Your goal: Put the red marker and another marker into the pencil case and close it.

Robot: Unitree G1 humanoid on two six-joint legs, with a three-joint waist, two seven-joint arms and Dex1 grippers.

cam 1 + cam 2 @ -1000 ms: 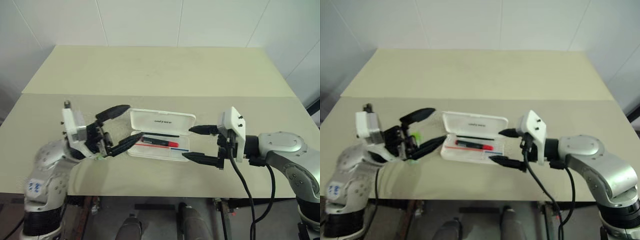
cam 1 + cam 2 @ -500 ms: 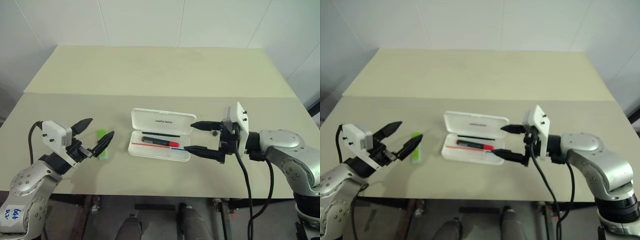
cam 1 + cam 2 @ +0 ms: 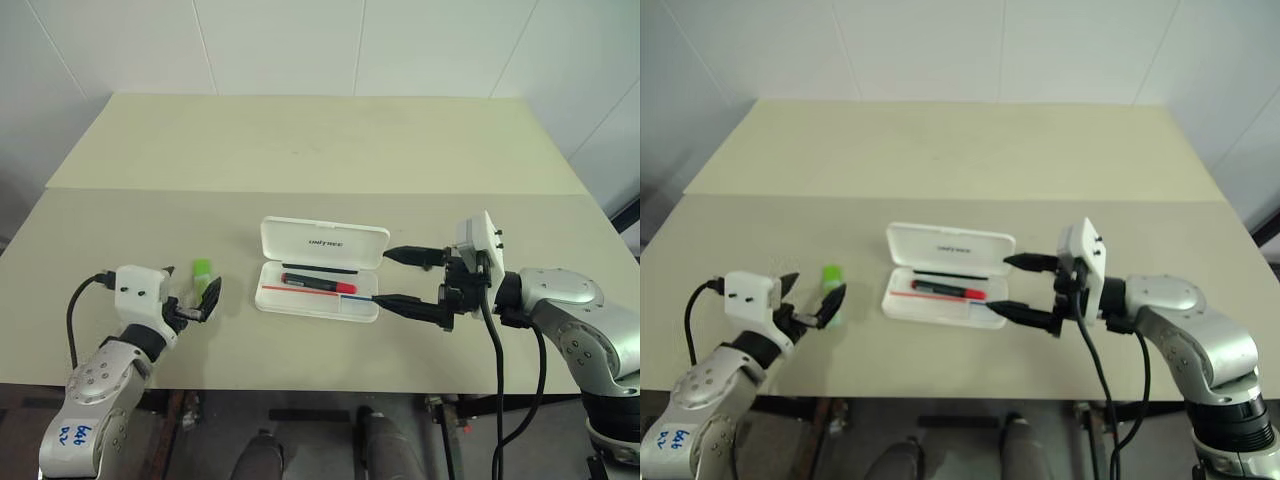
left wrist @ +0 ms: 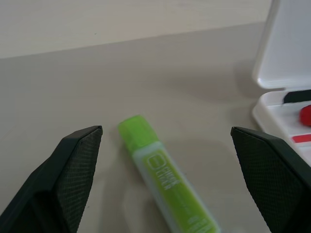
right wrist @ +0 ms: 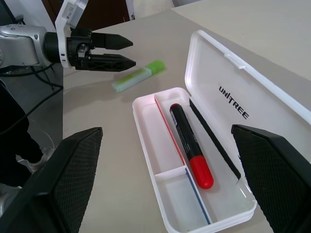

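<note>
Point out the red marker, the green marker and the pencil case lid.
red marker (image 5: pixel 190 142), right wrist view, middle of its barrel.
green marker (image 4: pixel 165 181), left wrist view, on its labelled body.
pencil case lid (image 3: pixel 322 243), left eye view, inner face by the lettering.

Beige table (image 3: pixel 300 140): pencil case (image 3: pixel 322 242), green marker (image 3: pixel 201 268)

One open pencil case (image 3: pixel 320 270), one red marker (image 5: pixel 190 145), one green marker (image 4: pixel 165 177), on one table (image 3: pixel 300 140).

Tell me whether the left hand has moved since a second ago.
Yes. The left hand has swung away from the case, toward the table's near left edge, and now faces the green marker.
</note>
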